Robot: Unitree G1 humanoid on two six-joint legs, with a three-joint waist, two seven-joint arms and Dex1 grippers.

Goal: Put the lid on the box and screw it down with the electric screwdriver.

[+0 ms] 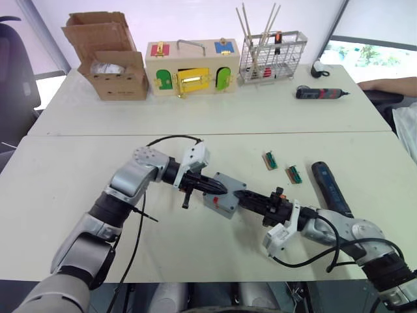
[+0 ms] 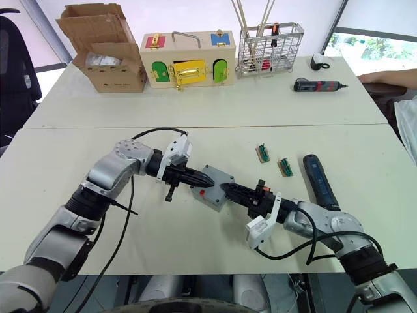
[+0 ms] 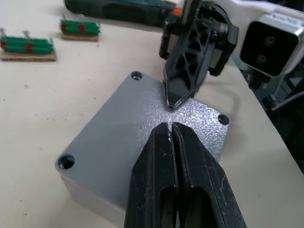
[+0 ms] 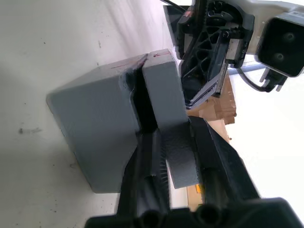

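The grey box stands mid-table with the lid on top of it. My left gripper is shut, its tips pressing down on the lid's top face. From the opposite side my right gripper is shut on the lid's edge. In the right wrist view the lid sits between that gripper's fingers, with a dark gap separating it from the box. The dark blue electric screwdriver lies on the table to the right of the box, beyond my right arm.
Two green terminal blocks lie right of the box. At the back are a cardboard box, a wooden box with coloured doors, a wire rack and a smaller screwdriver. A person's arm rests far right.
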